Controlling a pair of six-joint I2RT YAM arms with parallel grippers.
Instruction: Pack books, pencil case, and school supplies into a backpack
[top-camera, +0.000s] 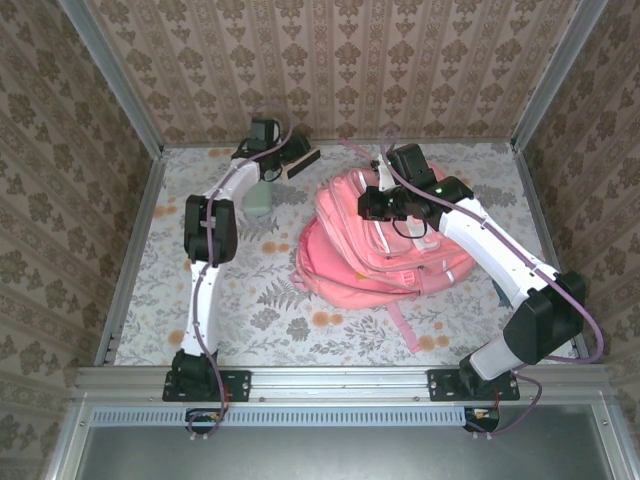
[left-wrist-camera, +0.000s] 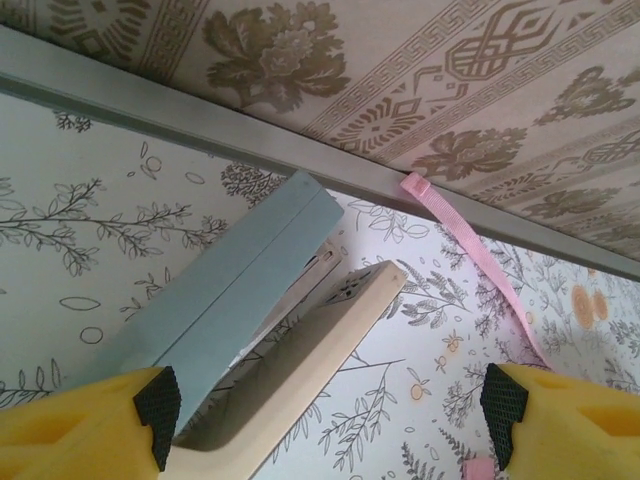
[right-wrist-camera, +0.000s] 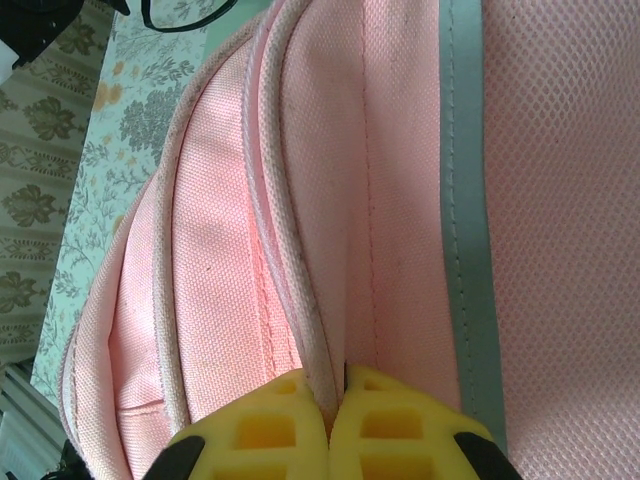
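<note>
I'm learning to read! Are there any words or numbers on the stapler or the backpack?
None to read: the backpack shows plain pink fabric with a grey stripe, and the stapler shows a bare grey-blue top. No label, brand or number is visible.

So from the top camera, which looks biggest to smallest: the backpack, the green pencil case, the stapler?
1. The backpack, by far the largest.
2 and 3. The pencil case and stapler look about alike. The left arm seems to cover part of the case, so I can't rank those two.
</note>
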